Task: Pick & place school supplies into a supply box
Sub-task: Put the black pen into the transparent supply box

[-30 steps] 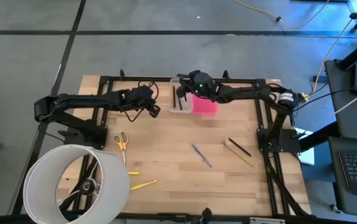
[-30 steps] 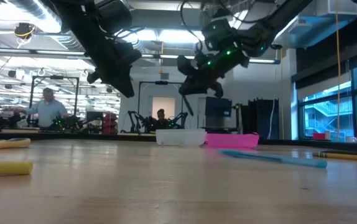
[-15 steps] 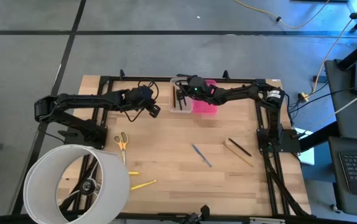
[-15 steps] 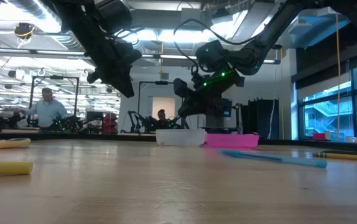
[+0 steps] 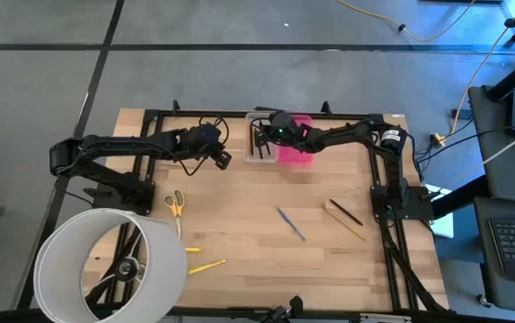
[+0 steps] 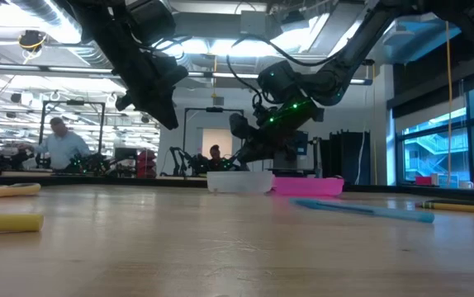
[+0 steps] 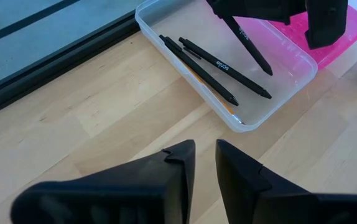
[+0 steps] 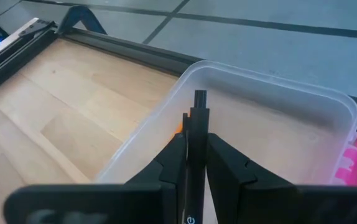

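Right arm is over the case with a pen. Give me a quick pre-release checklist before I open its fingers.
1. Right gripper shut on the slim black pen: ok.
2. Pen tip over the clear plastic pencil case, not its pink translucent lid: ok, the left wrist view shows it pointing down inside the walls.
3. Room in the case: ok, only two black pens and an orange-brown pencil lie along one side.
4. Pen low enough to drop without bouncing out: cannot tell.
5. Left gripper clear of the case: ok, it hangs above bare table beside it, nothing between its fingers.
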### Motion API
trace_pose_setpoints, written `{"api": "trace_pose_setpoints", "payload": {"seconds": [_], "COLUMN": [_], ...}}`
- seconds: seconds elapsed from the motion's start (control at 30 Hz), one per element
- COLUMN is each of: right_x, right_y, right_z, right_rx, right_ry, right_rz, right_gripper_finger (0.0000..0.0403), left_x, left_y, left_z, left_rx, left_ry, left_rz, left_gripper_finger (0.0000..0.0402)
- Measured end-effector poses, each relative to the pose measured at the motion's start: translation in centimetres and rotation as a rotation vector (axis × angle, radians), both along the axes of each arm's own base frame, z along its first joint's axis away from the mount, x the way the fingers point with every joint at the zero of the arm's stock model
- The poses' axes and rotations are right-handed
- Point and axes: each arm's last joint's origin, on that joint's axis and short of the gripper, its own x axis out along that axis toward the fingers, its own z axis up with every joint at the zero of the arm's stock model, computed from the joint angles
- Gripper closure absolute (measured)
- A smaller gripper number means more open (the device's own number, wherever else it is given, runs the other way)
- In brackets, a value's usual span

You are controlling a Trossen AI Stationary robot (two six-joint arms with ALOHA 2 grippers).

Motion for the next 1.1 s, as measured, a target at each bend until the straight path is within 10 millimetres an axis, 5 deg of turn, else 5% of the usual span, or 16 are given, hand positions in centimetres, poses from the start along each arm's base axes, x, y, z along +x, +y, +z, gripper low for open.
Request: {"api": "trace_pose_setpoints", "payload": {"seconds": [0.7, 0.87, 1.1], "right_x": [0.0, -0.3, -3.2], "right_y": [0.1, 0.9, 4.0], "right_z": [0.2, 2.8, 6.6], "right_rx": [0.035, -0.013, 0.105], "right_ry": [-0.022, 0.014, 0.181], "right_rz": [0.036, 0.298, 0.538], "right_gripper_finger": [0.0291, 0.0290, 0.0289], "left_x": [0.0, 0.0, 0.0], "left_y": [0.0, 0.0, 0.0], "left_z": [0.0, 0.0, 0.0], "left_rx": [0.000, 0.000, 0.001], "left_ry": [0.000, 0.000, 0.001], "left_rz": [0.000, 0.000, 0.000], "left_gripper_finger": [0.0343, 0.0345, 0.0345]}}
